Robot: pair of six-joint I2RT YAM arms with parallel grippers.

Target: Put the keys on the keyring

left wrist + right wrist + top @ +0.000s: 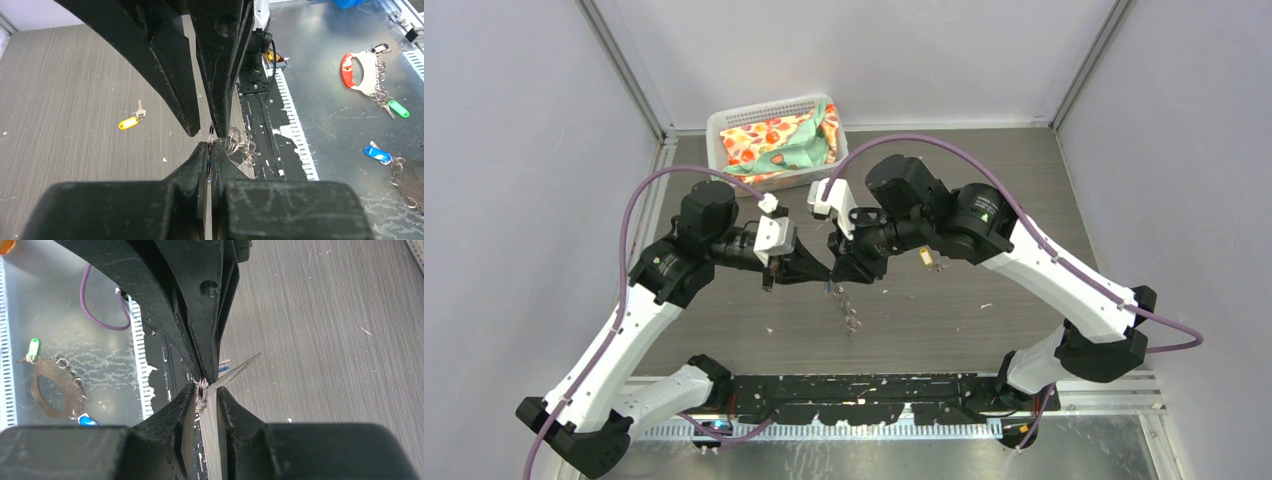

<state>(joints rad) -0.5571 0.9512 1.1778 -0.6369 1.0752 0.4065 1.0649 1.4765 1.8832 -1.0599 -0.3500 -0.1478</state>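
Silvery keyring in closed left hand; right hand ajar around it.

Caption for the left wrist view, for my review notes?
Left gripper shut on a small metal ring, tips of the right gripper straddling it; yellow-tagged key lies on the table.

No legible txt, nos. or brand names in any view. Only sign: small white mark on R arm joint.

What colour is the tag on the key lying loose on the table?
The tag is yellow-orange. It shows best in the left wrist view.
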